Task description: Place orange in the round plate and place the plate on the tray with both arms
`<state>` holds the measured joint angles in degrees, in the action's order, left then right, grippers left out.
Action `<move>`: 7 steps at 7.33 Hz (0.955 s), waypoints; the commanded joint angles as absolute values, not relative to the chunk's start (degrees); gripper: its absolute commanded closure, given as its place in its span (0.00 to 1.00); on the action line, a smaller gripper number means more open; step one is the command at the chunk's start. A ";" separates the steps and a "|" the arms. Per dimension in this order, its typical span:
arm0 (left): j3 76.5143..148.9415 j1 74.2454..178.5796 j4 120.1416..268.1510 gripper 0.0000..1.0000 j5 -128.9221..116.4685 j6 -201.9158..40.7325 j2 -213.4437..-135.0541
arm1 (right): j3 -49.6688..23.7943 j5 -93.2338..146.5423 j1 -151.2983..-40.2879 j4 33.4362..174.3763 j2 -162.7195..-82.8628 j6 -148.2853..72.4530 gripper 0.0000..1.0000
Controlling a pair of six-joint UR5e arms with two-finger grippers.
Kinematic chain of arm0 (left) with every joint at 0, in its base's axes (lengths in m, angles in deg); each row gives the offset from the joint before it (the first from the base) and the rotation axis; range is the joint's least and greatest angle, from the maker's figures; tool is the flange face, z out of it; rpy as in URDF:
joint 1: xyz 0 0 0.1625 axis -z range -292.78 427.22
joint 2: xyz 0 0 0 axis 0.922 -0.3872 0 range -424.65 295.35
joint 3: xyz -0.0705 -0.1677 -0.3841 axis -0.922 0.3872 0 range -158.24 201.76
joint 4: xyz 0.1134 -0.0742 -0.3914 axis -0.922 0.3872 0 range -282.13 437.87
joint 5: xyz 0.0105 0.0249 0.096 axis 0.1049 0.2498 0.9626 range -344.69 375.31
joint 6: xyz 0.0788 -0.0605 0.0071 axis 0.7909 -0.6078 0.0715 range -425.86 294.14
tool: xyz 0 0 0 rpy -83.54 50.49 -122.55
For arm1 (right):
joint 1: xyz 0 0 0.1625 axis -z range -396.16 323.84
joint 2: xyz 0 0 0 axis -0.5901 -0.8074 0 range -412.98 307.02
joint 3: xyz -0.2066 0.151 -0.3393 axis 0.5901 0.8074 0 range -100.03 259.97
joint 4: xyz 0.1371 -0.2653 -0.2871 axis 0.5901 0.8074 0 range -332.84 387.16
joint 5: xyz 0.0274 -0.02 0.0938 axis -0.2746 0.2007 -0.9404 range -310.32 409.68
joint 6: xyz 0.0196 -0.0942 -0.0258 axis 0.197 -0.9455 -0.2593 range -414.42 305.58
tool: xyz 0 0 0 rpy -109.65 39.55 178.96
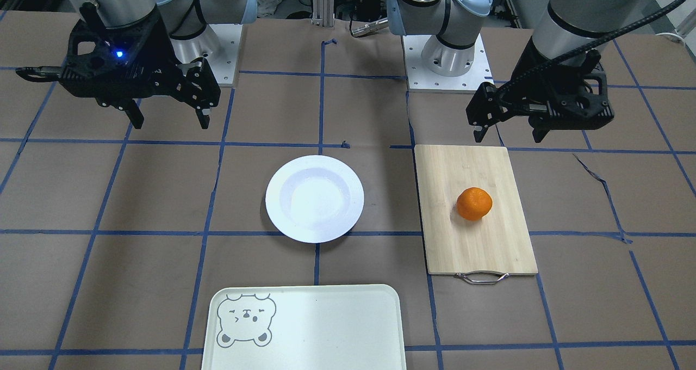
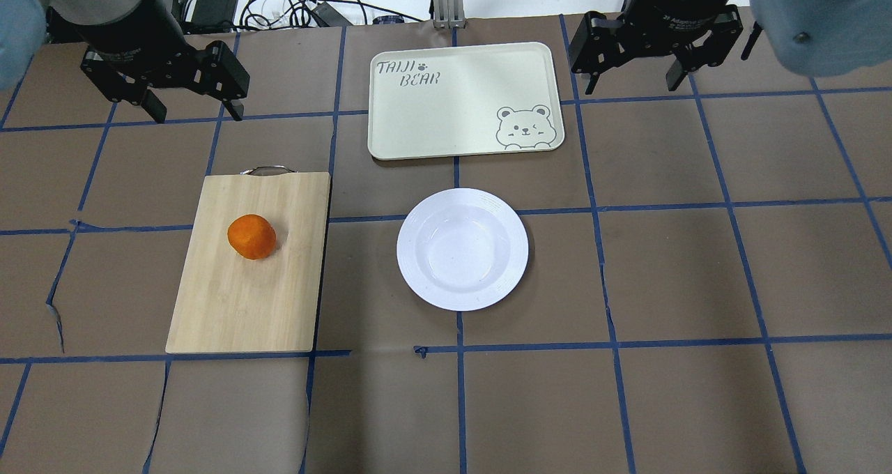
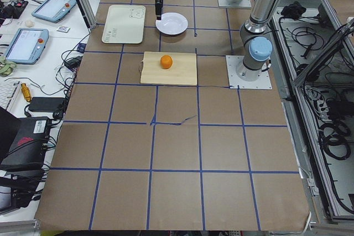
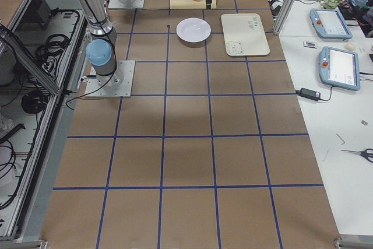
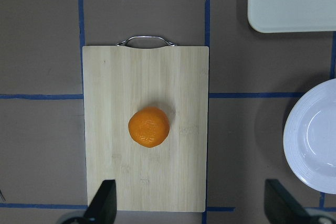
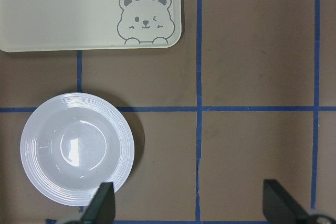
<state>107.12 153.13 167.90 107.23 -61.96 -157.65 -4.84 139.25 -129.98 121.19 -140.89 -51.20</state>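
Observation:
The orange (image 1: 474,203) (image 2: 251,236) (image 5: 149,126) lies on a bamboo cutting board (image 2: 237,300). Beside the board, at the table's centre, the white round plate (image 2: 418,251) (image 6: 37,145) sits empty. The pale tray (image 2: 460,104) (image 1: 326,326) with its bear face lies beyond the plate, nothing on it. My left gripper (image 2: 196,115) (image 1: 508,136) (image 5: 191,205) hovers open high above the board, holding nothing. Above the table to the right of the tray, my right gripper (image 2: 632,83) (image 1: 169,122) (image 6: 191,205) is likewise open and holds nothing.
The board's metal handle (image 2: 265,170) points toward the tray side. Brown paper with blue tape lines (image 2: 613,279) covers the table. Cables and devices (image 2: 279,7) lie past the far edge. Both arm bases (image 1: 448,60) stand at the robot's side.

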 commanded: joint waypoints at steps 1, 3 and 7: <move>107.19 153.09 167.78 0.00 107.33 -61.99 -157.73 | -4.84 138.98 -129.94 121.20 -140.87 -51.08 0.00; 107.19 153.09 167.95 0.00 107.24 -61.99 -157.73 | -4.85 139.58 -129.94 121.29 -140.87 -51.87 0.00; 107.28 153.09 168.04 0.00 107.24 -61.99 -157.73 | -4.84 139.76 -129.85 122.44 -140.87 -52.04 0.00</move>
